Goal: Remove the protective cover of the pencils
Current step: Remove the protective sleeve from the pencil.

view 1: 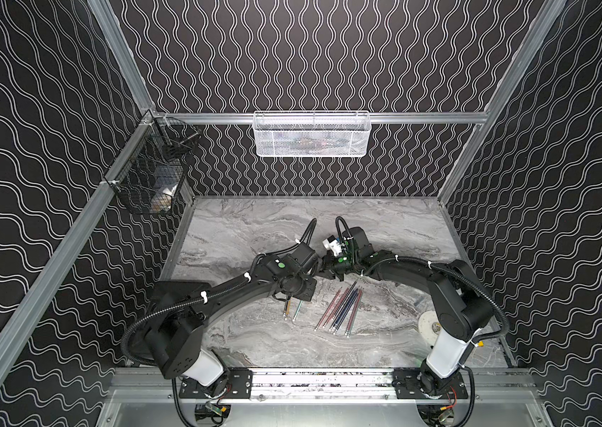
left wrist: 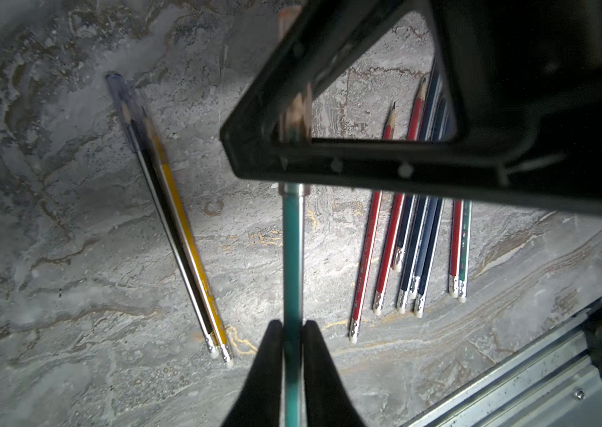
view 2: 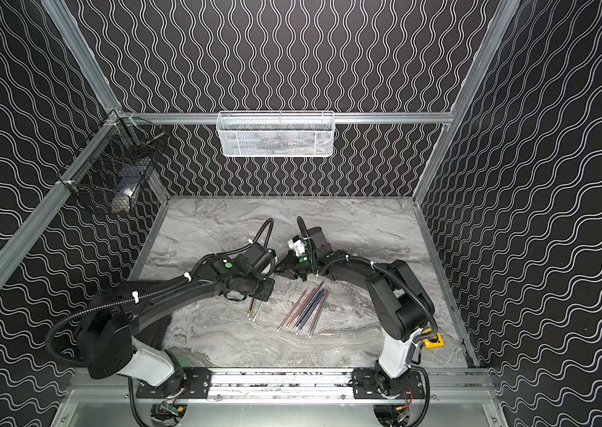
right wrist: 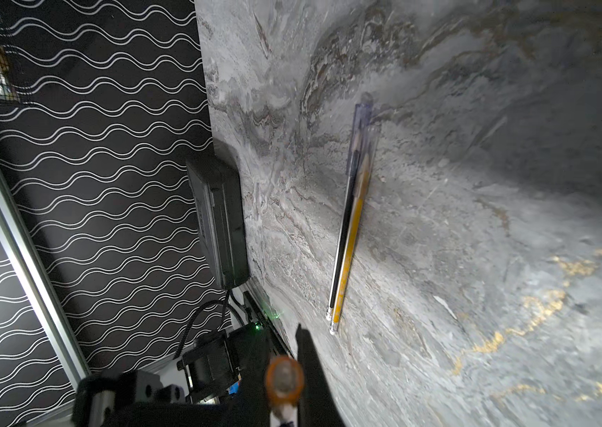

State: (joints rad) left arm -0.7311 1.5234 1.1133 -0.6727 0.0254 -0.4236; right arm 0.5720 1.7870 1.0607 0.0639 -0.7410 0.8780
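Left gripper [left wrist: 292,327]: slim green pencil [left wrist: 292,240] — right gripper [right wrist: 281,345]: translucent cap [right wrist: 284,380].

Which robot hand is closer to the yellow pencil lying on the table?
Left. The left gripper hovers close beside the yellow pencil, whose end pokes out from under that arm in both top views; the right gripper is farther off to the side.
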